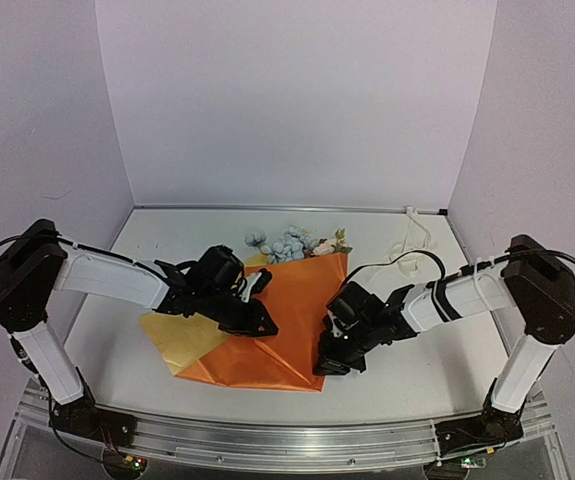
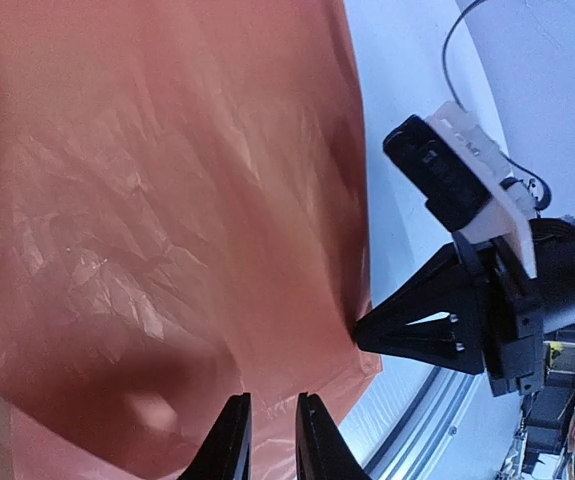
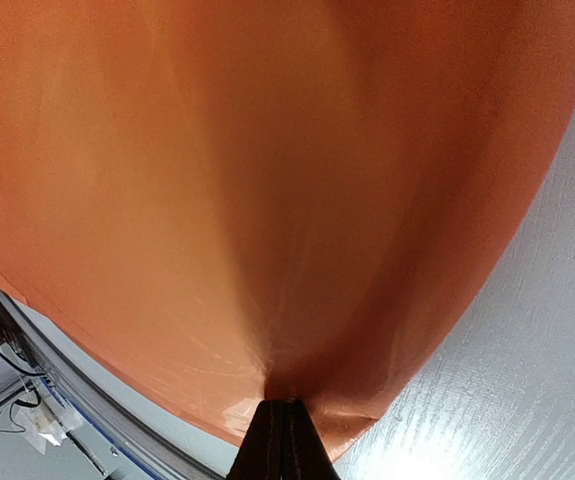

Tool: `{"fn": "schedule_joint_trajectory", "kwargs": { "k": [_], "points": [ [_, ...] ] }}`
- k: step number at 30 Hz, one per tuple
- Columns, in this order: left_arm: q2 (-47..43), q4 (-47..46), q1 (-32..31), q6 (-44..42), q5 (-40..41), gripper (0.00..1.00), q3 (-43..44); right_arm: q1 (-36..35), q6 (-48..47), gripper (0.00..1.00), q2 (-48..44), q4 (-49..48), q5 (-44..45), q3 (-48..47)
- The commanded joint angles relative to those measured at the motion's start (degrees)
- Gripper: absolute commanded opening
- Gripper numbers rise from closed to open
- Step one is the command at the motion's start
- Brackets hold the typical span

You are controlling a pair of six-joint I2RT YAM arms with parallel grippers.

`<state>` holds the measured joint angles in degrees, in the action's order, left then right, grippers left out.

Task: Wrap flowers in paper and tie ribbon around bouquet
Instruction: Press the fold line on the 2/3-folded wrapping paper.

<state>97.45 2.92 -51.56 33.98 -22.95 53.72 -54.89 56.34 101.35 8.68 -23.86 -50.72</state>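
Observation:
The paper (image 1: 297,300) lies folded on the table, orange face up, with its yellow face (image 1: 177,335) showing at the left. Blue, white and pink flowers (image 1: 292,243) stick out past its far edge. My right gripper (image 1: 329,362) (image 3: 285,403) is shut on the paper's (image 3: 267,180) near right edge, lifting it into a tent. My left gripper (image 1: 262,322) (image 2: 272,400) hovers over the paper (image 2: 167,200) with a narrow gap between its fingers and nothing in them. The right gripper (image 2: 362,335) also shows there, pinching the edge. The ribbon (image 1: 412,240) curls at the back right.
The white table (image 1: 417,380) is enclosed by pale walls on three sides. An aluminium rail (image 1: 287,440) runs along the near edge between the arm bases. A black cable (image 1: 397,262) loops above the right arm.

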Motion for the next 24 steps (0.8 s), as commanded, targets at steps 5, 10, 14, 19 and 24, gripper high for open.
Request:
{"fn": "schedule_joint_trajectory", "kwargs": {
  "k": [5, 10, 14, 19, 24],
  "points": [
    [5.4, -8.1, -0.5, 2.6, -2.9, 0.09, -3.6, 0.1, 1.2, 0.00, 1.4, 0.9, -0.7, -2.6],
    [6.9, -6.5, -0.4, 4.1, -0.5, 0.05, -5.6, 0.6, 1.8, 0.00, 2.6, 0.6, -1.9, -4.5],
    [8.8, -3.8, -0.4, 4.0, 1.2, 0.01, -5.4, 2.4, 3.7, 0.00, 3.7, -1.7, -2.7, -4.4],
    [9.9, -2.0, -0.1, 3.8, 1.9, 0.00, -5.3, 5.3, 5.1, 0.00, 4.9, -4.9, -3.5, -3.2],
    [10.3, -0.2, 0.6, 3.2, 2.4, 0.00, -5.1, 9.1, 7.0, 0.00, 6.7, -8.3, -5.4, -2.5]
  ]
}}
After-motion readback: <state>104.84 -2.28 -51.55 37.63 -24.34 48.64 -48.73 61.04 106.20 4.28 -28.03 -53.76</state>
